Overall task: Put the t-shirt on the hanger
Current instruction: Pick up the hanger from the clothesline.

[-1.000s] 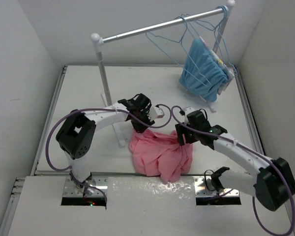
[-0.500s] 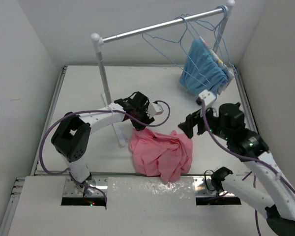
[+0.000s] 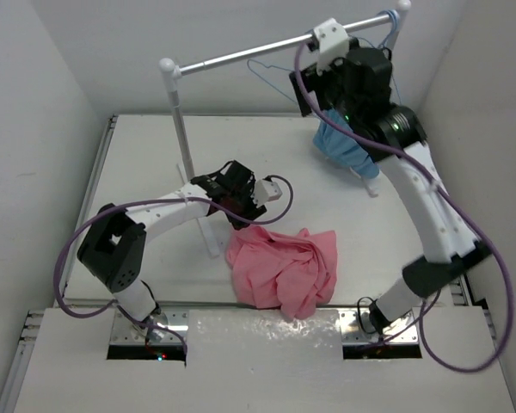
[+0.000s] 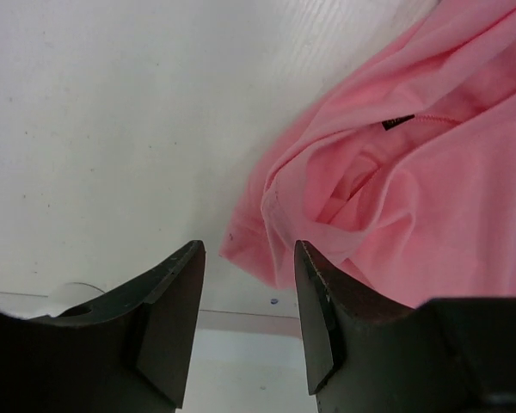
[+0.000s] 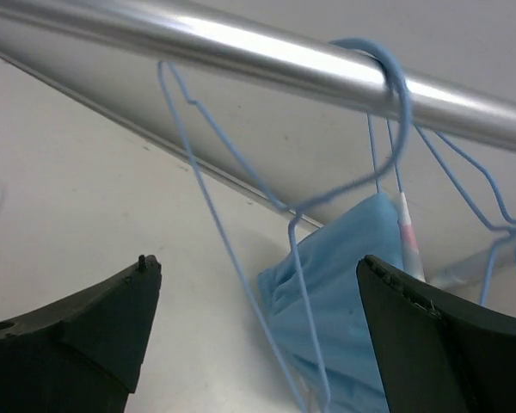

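Right wrist view: we saw right pincer [image 5: 256, 261] splayed, empty, hanger [image 5: 396, 79] hanging straight ahead on rail [image 5: 241, 47]; left pincer [image 4: 247, 258] splayed by t-shirt [image 4: 396, 198].

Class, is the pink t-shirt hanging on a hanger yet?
No, the t-shirt lies crumpled on the table.

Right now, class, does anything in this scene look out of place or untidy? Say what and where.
The salmon-pink cotton t-shirt lies crumpled in a bunched heap on the white table, not spread flat. The thin light-blue wire hanger hangs bare on the silver rail. Nothing looks spilled or damaged.
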Controlling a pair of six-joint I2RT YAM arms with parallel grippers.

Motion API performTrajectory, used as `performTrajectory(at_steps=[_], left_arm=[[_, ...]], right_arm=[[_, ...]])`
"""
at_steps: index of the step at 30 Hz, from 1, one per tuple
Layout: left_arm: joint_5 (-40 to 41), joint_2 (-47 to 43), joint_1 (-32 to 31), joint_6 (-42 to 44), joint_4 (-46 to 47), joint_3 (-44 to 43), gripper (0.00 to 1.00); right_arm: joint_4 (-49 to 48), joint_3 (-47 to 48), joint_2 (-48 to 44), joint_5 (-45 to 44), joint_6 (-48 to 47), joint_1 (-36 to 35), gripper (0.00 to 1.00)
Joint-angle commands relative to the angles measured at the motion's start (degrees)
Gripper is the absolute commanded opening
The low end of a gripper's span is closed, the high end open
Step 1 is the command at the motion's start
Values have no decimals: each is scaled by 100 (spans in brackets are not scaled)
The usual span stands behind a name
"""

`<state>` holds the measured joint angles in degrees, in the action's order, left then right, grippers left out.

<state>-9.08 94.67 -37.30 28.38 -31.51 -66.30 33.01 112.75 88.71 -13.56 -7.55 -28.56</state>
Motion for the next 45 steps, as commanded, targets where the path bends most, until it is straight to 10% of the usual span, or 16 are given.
performTrajectory(at_steps=[1, 9, 17, 25, 45], left_arm=[[-59, -326, 100, 97, 206, 135, 44], [73, -537, 126, 185, 294, 372, 45], [161, -687, 126, 229, 285, 434, 45], [205, -872, 126, 229, 233, 390, 45], [-137, -889, 135, 185, 154, 285, 45]], right_arm=[[116, 958, 804, -138, -528, 244, 92], [-313, 547, 1140, 587, -475, 649, 84], [-840, -690, 614, 1568, -581, 887, 20], [-1086, -1202, 305, 1673, -625, 975, 0], [-2237, -3731, -1987, 1804, -388, 668, 0]])
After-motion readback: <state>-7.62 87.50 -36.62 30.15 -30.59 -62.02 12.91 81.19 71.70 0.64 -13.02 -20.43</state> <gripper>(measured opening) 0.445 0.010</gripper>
